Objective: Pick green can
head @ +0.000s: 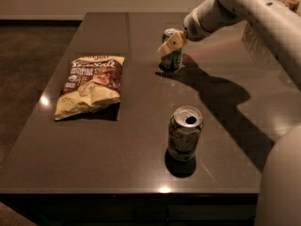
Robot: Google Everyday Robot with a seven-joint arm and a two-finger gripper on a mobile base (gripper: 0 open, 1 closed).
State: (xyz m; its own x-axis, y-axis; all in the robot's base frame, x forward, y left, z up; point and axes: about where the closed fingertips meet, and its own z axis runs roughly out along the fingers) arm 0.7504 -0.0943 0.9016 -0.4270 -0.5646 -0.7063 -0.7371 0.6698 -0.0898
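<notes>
The green can (pixel 174 60) stands upright at the far middle of the dark table (pixel 136 140), its silver top rim showing. My gripper (pixel 168 48) reaches in from the upper right and is at the can. Its tan near finger (pixel 170 43) crosses the front of the can's upper half; the far finger is hidden behind the can. The gripper looks open around the can, and the can still rests on the table.
A paler whitish-silver can (pixel 184 133) stands open-topped near the table's front edge. A chip bag (pixel 89 84) lies flat at the left. My white arm (pixel 254 13) spans the upper right, and part of my body (pixel 282 182) fills the lower right corner.
</notes>
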